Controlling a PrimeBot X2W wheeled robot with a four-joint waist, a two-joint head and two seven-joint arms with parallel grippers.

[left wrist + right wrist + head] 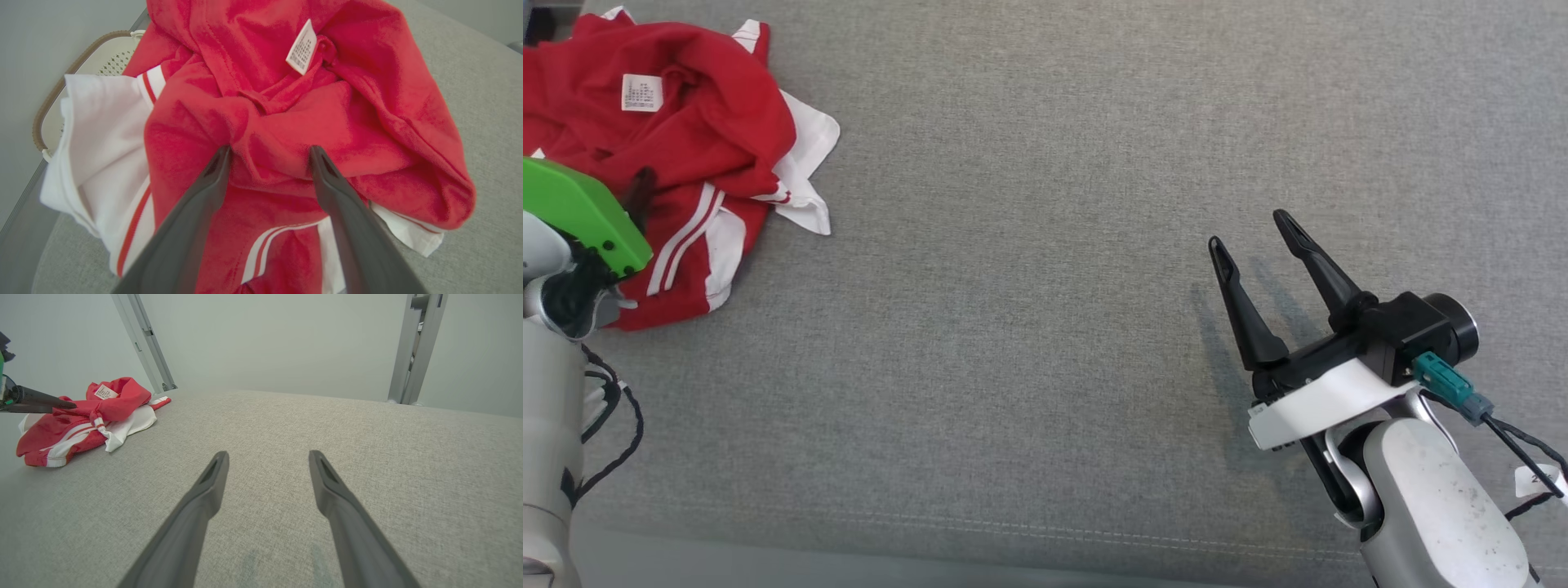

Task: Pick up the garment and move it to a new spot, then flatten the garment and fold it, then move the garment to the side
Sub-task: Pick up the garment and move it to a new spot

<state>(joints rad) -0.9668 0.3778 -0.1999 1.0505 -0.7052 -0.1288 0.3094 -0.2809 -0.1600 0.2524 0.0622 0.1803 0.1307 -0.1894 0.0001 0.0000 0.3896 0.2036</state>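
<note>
Open tabletop point(1029, 245) runs from the heaped garment point(686, 147) at far left to the right end effector point(1249, 230); posts point(414, 347) border the far edge.

The right arm has a scuffed silver-grey forearm point(1437, 506), a curved white bracket point(1319, 400), a black cylindrical camera housing point(1450, 322), a teal plug point(1445, 382) on a black cable point(1515, 445), and two long black tapered fingers point(1240, 302). The left arm has a bright green cover plate point(580, 212) with black screws, a silver forearm point(547, 425) and looped black wiring point(614, 425).

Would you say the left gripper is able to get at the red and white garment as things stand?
Probably yes: the left gripper is open, its fingers sit either side of a raised fold of the red and white garment, and nothing stands between them.
</note>
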